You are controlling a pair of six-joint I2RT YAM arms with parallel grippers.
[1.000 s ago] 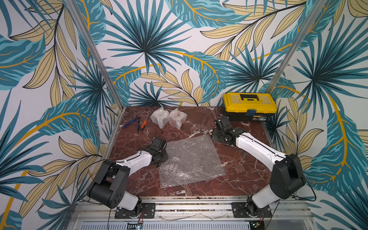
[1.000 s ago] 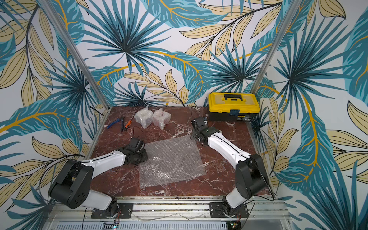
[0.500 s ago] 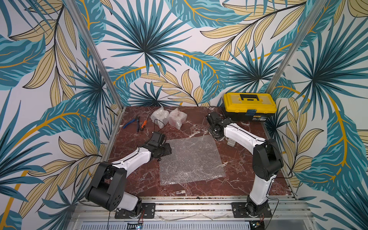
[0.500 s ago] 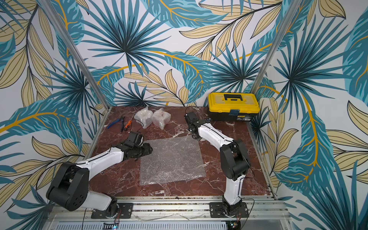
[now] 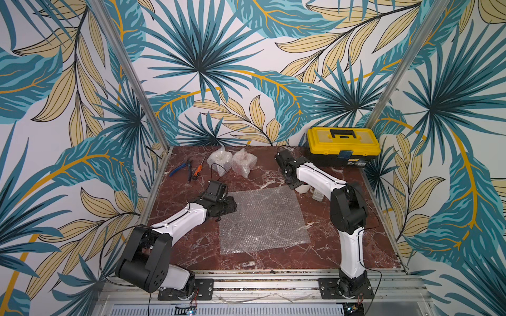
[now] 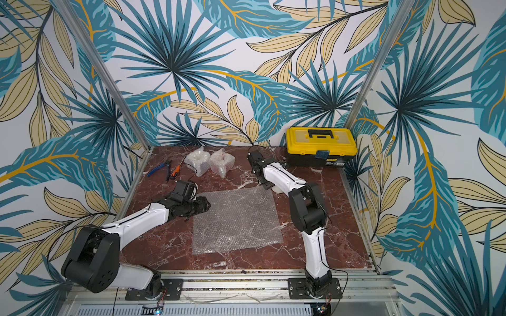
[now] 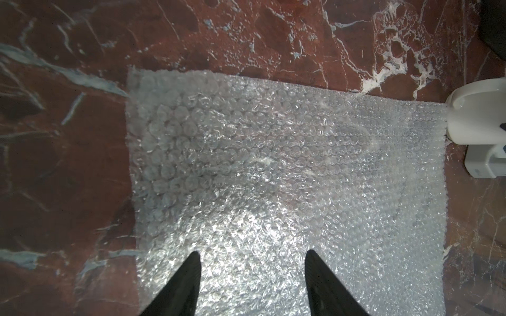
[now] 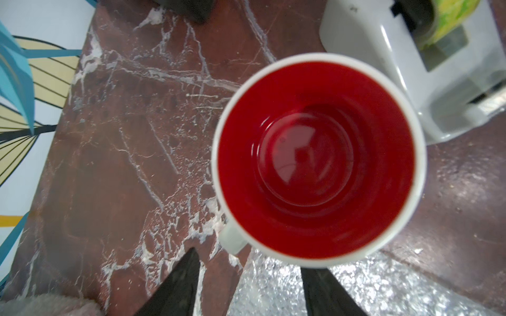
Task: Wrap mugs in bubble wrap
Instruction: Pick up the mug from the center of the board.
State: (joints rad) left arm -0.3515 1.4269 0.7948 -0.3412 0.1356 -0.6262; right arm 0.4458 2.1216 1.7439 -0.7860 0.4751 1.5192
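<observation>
One sheet of bubble wrap [image 5: 262, 219] [image 6: 235, 219] lies flat mid-table. My left gripper [image 7: 252, 254] hangs open over the sheet's left edge [image 5: 232, 206], with nothing between its fingers. A white mug with a red inside [image 8: 317, 158] stands upright just off the sheet's far right corner [image 5: 304, 188] [image 7: 476, 115]. My right gripper [image 8: 249, 257] is open beside the mug on its handle side, and the rim hides one fingertip. It holds nothing. Two crinkled bundles of bubble wrap [image 5: 219, 161] [image 5: 243, 161] sit at the back, their contents hidden.
A small grey tape dispenser [image 8: 383, 54] [image 5: 317, 194] stands right next to the mug. A yellow toolbox [image 5: 342, 145] fills the back right corner. Blue pliers [image 5: 180, 169] and an orange screwdriver [image 5: 197, 171] lie at the back left.
My left gripper has opened and shifted slightly toward the back; the sheet stays flat. The right arm has reached forward, its elbow lowered, bringing its gripper back and left beside the mug.
</observation>
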